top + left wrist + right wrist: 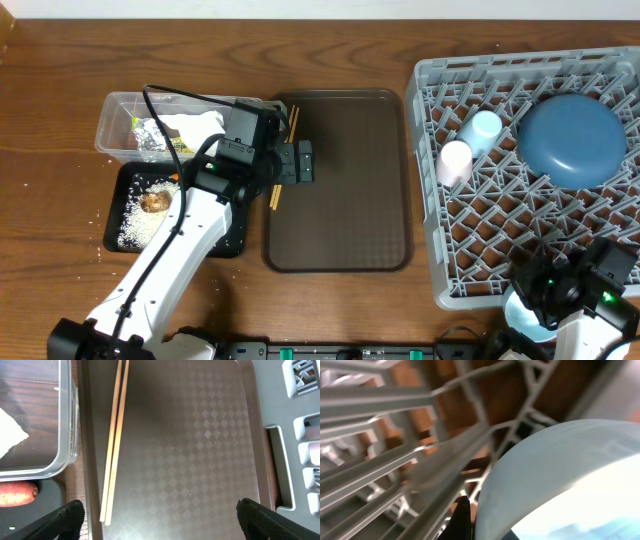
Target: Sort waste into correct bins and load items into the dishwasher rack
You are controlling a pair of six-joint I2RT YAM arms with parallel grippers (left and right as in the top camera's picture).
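- The fingers [64,519] of the left gripper [160,512] were found apart, empty, above the brown tray [210,435].
- The chopsticks [114,445] lay along its left edge; both were best pinched together at mid-length.

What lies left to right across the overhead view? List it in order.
In order: clear tub → brown tray → pink cup → light blue cup → dark-blue plate.
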